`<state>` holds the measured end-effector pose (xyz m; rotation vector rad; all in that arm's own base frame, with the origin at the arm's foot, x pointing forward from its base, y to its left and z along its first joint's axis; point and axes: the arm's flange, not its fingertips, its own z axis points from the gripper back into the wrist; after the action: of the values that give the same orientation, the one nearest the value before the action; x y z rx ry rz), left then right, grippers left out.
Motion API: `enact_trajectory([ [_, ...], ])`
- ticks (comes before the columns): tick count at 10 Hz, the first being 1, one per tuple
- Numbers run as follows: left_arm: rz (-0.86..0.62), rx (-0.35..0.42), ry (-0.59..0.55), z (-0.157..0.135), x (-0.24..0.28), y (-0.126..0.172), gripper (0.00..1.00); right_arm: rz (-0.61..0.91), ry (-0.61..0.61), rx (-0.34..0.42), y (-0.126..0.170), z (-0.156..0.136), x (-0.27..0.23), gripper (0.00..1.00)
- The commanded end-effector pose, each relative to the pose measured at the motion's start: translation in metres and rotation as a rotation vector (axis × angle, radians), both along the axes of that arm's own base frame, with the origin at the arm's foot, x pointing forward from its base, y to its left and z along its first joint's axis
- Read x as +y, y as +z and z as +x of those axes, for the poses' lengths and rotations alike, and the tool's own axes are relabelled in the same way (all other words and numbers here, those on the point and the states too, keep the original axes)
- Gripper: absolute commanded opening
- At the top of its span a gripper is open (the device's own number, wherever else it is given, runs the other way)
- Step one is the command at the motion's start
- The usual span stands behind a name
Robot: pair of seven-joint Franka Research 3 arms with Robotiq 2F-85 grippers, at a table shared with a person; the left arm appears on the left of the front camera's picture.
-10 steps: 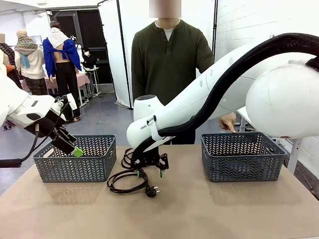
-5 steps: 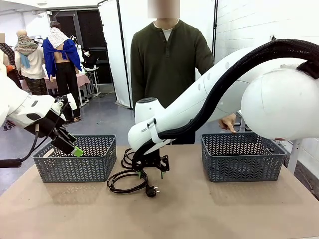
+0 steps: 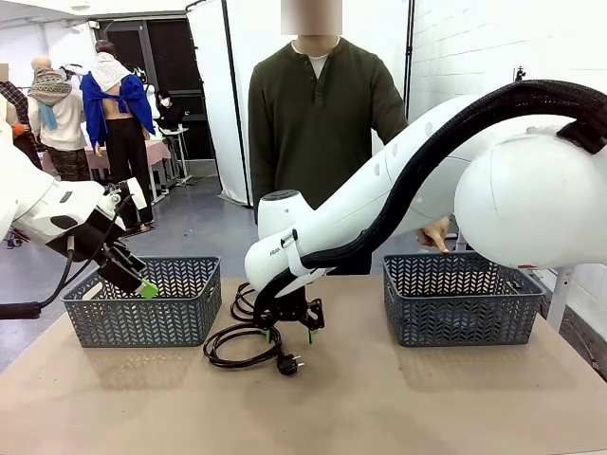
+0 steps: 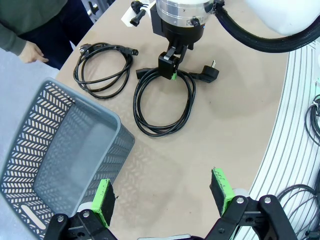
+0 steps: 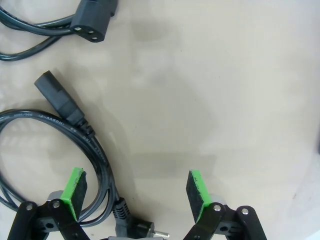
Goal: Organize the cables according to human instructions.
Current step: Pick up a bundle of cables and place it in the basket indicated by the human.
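Note:
Two black cables lie on the table between the baskets. The nearer cable (image 3: 237,347) (image 4: 162,102) is a round coil with a plug at its front; the farther cable (image 3: 245,301) (image 4: 102,62) lies behind it. My right gripper (image 3: 291,331) (image 5: 136,187) hangs open just above the nearer coil, and its left finger (image 5: 75,187) is beside the cable loop (image 5: 95,150). My left gripper (image 3: 140,282) (image 4: 162,195) is open and holds nothing, raised above the near rim of the left basket (image 3: 142,308). The human stands at the far side, one hand (image 3: 436,233) pointing down at the right basket (image 3: 460,301).
Both grey mesh baskets hold nothing that I can see; the left basket (image 4: 60,165) sits close under my left gripper. A plug of the farther cable (image 5: 92,25) shows at the top of the right wrist view. Bare table stretches in front of the cables.
My right arm has shifted slightly left and its gripper has settled a little lower over the nearer coil. The left arm and the cables have not moved.

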<state>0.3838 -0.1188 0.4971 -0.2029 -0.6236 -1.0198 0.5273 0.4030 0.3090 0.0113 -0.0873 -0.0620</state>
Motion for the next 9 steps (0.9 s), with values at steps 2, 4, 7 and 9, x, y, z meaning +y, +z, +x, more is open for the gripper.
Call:
enact_trajectory([
  [2,-0.016,0.003,-0.021,0.0023,0.0040,-0.0017,1.00,-0.034,-0.031,-0.023,-0.0058,-0.0001,0.0017,1.00],
  [4,-0.016,0.003,-0.021,0.0023,0.0040,-0.0017,1.00,-0.046,-0.029,-0.019,-0.0085,-0.0004,0.0015,1.00],
  [7,-0.016,0.003,-0.021,0.0023,0.0040,-0.0017,1.00,-0.053,-0.025,-0.011,-0.0108,-0.0014,0.0003,1.00],
  [9,-0.016,0.003,-0.021,0.0023,0.0040,-0.0017,1.00,-0.056,-0.025,-0.011,-0.0096,-0.0028,0.0004,1.00],
])
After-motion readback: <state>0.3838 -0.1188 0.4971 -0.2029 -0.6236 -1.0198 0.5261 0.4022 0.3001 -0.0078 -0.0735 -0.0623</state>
